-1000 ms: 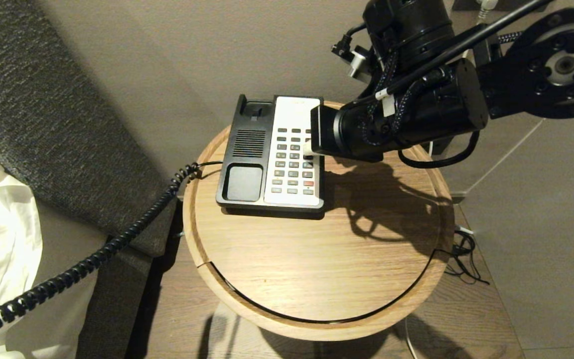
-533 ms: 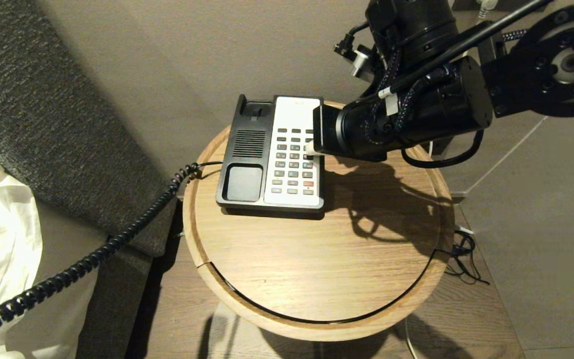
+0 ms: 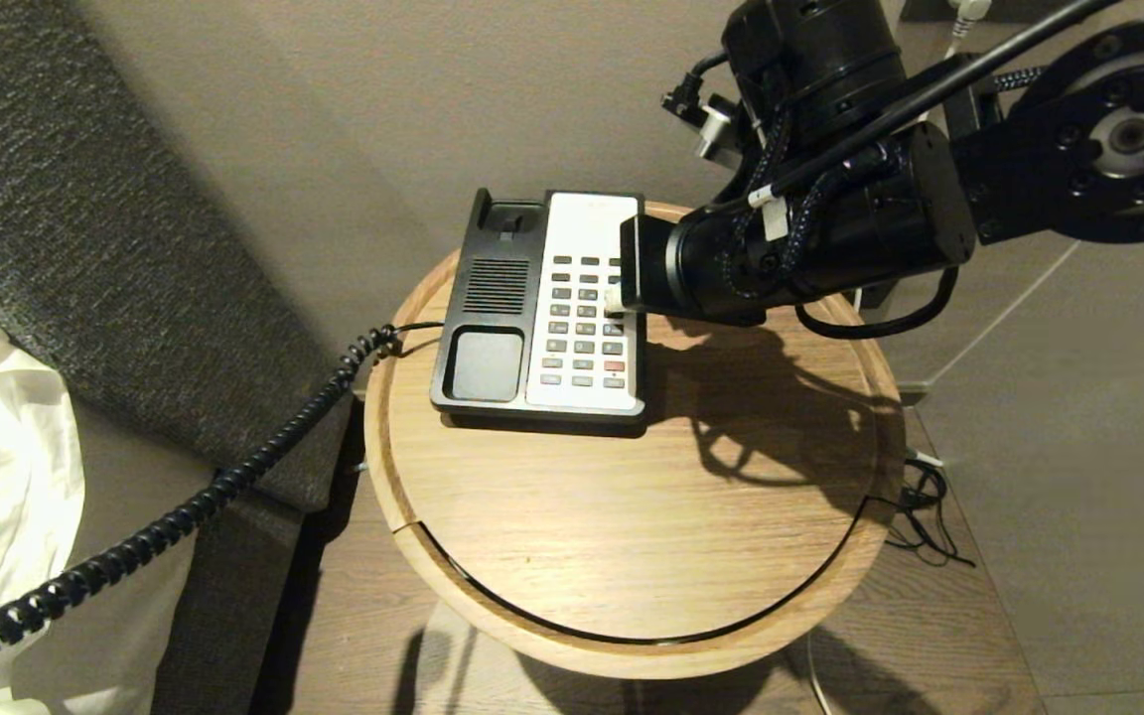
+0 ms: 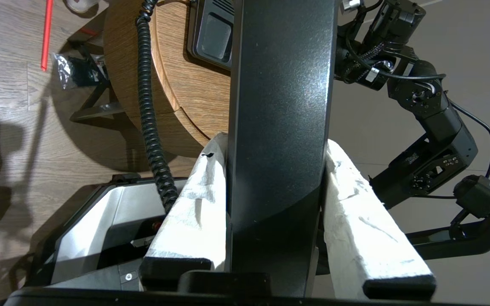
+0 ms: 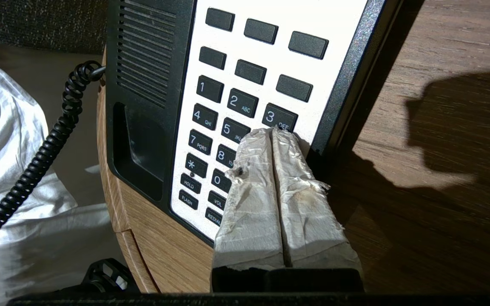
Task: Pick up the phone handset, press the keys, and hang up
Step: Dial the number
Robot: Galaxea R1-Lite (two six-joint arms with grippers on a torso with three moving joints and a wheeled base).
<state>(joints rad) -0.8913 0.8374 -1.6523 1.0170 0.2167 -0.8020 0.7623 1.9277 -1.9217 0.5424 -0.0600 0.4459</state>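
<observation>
- Wood, pale oak, forms the round table [image 3: 632,516] in the head view; the phone base [image 3: 542,308] sits toward its far edge with the cradle empty. The coiled cord [image 3: 185,506] trails off to the robot's left, toward the handset, which lies outside this view. The right gripper [image 3: 614,298] reaches in from the right, over the keys [image 3: 587,323].
- In the left wrist view, the phone handset [image 4: 279,127], glossy black, is clenched between the left gripper's [image 4: 285,204] white-wrapped fingers [image 4: 194,199]. Its long axis runs straight out along the fingers, the far end aimed toward the table and phone base; it is held well off the table on the robot's left.
- In the right wrist view, the right gripper's wrapped fingers [image 5: 253,187] are pressed together with nothing between them, the tip resting just at the lower edge of the "3" key [image 5: 280,117], covering the key below it.
- To press well, I judge the closed tip should come straight down on one key's centre, light enough not to slide the base or catch a neighbouring key, then lift clear before the handset is turned to match the cradle's length.
</observation>
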